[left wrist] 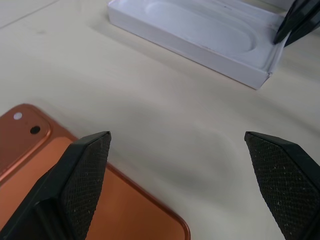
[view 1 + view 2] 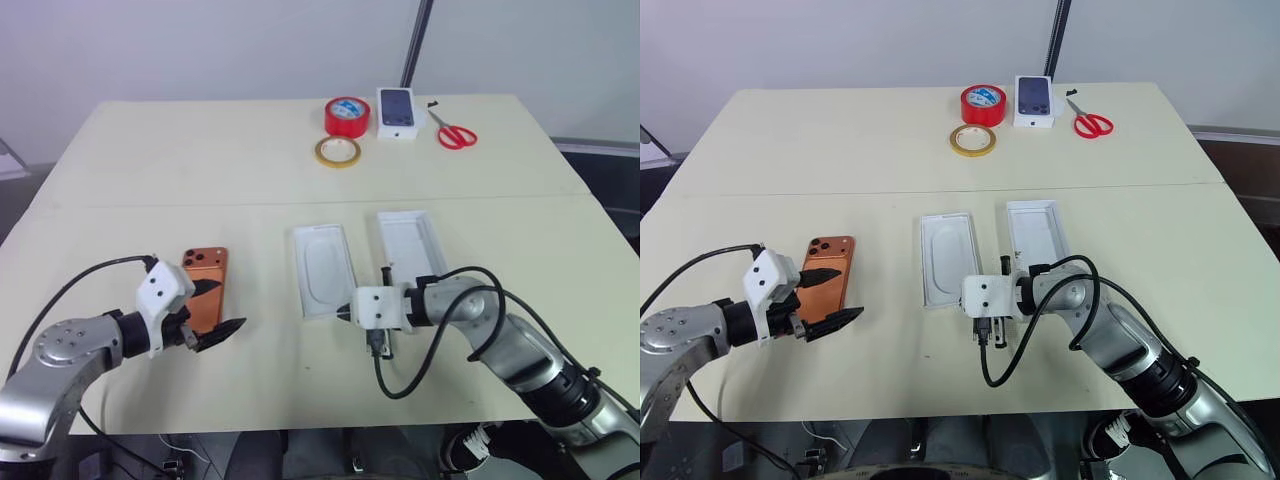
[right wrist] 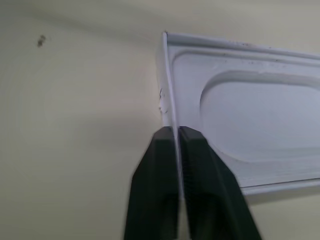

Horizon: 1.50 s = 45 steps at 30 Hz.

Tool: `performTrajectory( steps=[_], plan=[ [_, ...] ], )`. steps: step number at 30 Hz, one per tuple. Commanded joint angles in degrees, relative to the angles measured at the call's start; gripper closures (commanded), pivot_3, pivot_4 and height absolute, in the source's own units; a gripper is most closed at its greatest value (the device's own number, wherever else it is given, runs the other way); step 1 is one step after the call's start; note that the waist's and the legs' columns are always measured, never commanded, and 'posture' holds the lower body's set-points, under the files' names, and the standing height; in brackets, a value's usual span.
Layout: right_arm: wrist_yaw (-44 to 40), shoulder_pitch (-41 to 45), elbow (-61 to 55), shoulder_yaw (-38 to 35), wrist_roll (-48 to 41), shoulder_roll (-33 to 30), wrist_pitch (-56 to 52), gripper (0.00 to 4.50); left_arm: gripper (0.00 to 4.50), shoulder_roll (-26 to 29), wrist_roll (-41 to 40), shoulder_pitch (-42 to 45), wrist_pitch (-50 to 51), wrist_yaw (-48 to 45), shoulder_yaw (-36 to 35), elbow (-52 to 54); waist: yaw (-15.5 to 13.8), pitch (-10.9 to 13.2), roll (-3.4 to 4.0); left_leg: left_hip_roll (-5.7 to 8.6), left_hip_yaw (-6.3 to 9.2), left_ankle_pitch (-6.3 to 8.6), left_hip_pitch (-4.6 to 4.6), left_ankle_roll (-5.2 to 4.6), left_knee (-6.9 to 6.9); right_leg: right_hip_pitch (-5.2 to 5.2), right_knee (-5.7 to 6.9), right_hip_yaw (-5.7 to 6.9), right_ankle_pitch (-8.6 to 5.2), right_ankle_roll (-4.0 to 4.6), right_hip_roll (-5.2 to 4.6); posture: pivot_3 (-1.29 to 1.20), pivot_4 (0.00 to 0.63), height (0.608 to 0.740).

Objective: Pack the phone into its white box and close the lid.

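R end effector (image 3: 176,145) is pinched on the near wall of the white box (image 2: 322,270). L end effector (image 2: 218,308) is held spread wide over the phone (image 2: 206,285) on the desk (image 2: 200,160).

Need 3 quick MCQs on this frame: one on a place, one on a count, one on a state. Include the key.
1. Where is the phone?
A. Flat beside the left gripper, left of both white trays
B. Inside a white tray
C. Lifted into the air

2. How many tape rolls are there?
A. One
B. Two
C. Three

3. How do the right gripper jaws stand?
A. Wide open
B. Closed on the phone
C. Closed on the wall of the recessed white tray

Key:
1 A: the phone lies apart from the trays, next to the open left jaws.
2 B: there is a red roll and a yellow roll.
3 C: the right wrist view shows the thin wall pinched between the jaws.
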<state>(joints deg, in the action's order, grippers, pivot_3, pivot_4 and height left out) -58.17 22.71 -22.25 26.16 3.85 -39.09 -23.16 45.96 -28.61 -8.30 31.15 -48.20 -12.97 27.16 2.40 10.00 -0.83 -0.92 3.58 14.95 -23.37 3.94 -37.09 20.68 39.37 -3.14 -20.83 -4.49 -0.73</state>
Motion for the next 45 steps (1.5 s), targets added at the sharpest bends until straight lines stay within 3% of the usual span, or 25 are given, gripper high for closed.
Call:
performTrajectory(
  steps=[1,3,7,8,9,12,13,23,28,37,45],
  plan=[
    [-0.4,2.5,-3.5,-3.0,-4.0,2.2,-3.1,2.56,0.00,-0.3,-1.4,-0.1,0.8,1.5,-3.4,1.8,0.0,0.0,0.00,0.00,0.00,0.00,0.00,0.00,0.00,0.00,0.00,0.00,0.00,0.00,-0.01,0.00,0.150,0.740],
    [1.5,5.1,-3.1,-4.7,-6.0,5.4,-6.8,1.61,0.00,-1.0,-3.4,0.2,3.0,3.4,-6.0,1.5,0.1,0.0,0.00,0.00,0.01,0.00,0.00,0.00,-0.01,-0.01,0.00,0.00,0.00,0.00,0.00,0.00,0.150,0.740],
    [5.5,11.4,1.1,-4.9,-6.4,11.9,-11.8,1.61,0.00,-4.2,-11.6,4.2,14.5,12.7,-14.9,-1.9,0.1,0.0,0.00,-0.02,0.05,0.00,0.01,0.00,-0.01,0.00,0.03,0.04,0.00,0.00,0.03,0.00,0.150,0.740],
    [6.7,12.9,2.6,-4.4,-6.0,13.6,-13.3,2.27,0.00,-4.8,-12.9,5.3,17.2,15.2,-16.8,-2.9,0.0,0.0,-0.01,-0.02,0.06,0.00,0.01,0.00,-0.02,0.00,0.03,0.05,0.00,0.00,0.03,0.00,0.150,0.740],
    [7.7,14.2,3.9,-3.7,-5.6,15.0,-14.7,2.53,0.00,-5.1,-13.6,6.0,19.2,17.0,-18.1,-3.4,0.0,0.0,-0.04,-0.02,0.07,0.00,0.01,0.00,-0.03,-0.01,0.03,0.07,0.00,0.00,0.02,0.00,0.150,0.740],
    [9.9,17.1,8.5,1.0,-2.1,18.4,-14.1,4.15,0.00,-5.1,-14.5,8.0,26.7,23.0,-20.4,-5.0,0.0,0.0,-0.06,0.01,0.08,0.00,0.01,0.00,-0.04,0.00,0.01,0.08,0.00,0.00,-0.02,0.00,0.150,0.740],
    [10.8,17.9,10.4,2.5,-1.2,19.8,-13.3,4.46,0.00,-4.3,-14.4,8.6,30.1,24.7,-20.1,-5.7,0.0,0.0,-0.06,0.02,0.08,0.00,0.00,0.00,-0.04,0.00,0.01,0.09,0.00,0.00,-0.03,0.00,0.150,0.740],
    [13.8,20.8,21.2,13.0,7.7,27.1,-5.4,4.46,0.00,-3.6,-17.8,17.0,51.4,27.2,-16.3,-11.2,0.0,-0.1,-0.10,0.02,0.07,-0.02,0.00,0.03,-0.05,0.08,0.13,0.09,0.00,0.00,-0.02,0.00,0.150,0.740],
    [14.0,21.2,23.4,14.0,10.5,27.7,-3.6,4.46,0.00,-10.5,-19.1,22.4,60.0,28.2,-15.1,-11.2,-0.4,-0.1,-0.10,0.07,0.08,-0.02,0.00,0.05,-0.10,0.05,0.14,0.11,0.00,-0.01,-0.06,0.00,0.150,0.740],
    [13.7,21.2,24.5,13.5,13.8,26.9,-2.0,4.46,0.00,-19.3,-24.2,23.2,61.3,32.5,-10.1,-8.5,-1.6,-0.2,0.05,0.14,0.07,-0.02,0.02,0.05,-0.15,-0.02,0.12,0.11,0.01,-0.02,-0.15,0.00,0.150,0.740],
    [13.2,20.4,24.6,13.3,15.2,26.6,-1.8,4.46,0.00,-22.6,-31.2,23.8,61.3,37.8,-8.7,-8.1,-1.9,-0.3,0.03,0.29,0.18,-0.02,0.08,0.04,-0.22,-0.20,0.07,0.21,0.01,-0.03,-0.28,0.00,0.150,0.740]
  ],
)
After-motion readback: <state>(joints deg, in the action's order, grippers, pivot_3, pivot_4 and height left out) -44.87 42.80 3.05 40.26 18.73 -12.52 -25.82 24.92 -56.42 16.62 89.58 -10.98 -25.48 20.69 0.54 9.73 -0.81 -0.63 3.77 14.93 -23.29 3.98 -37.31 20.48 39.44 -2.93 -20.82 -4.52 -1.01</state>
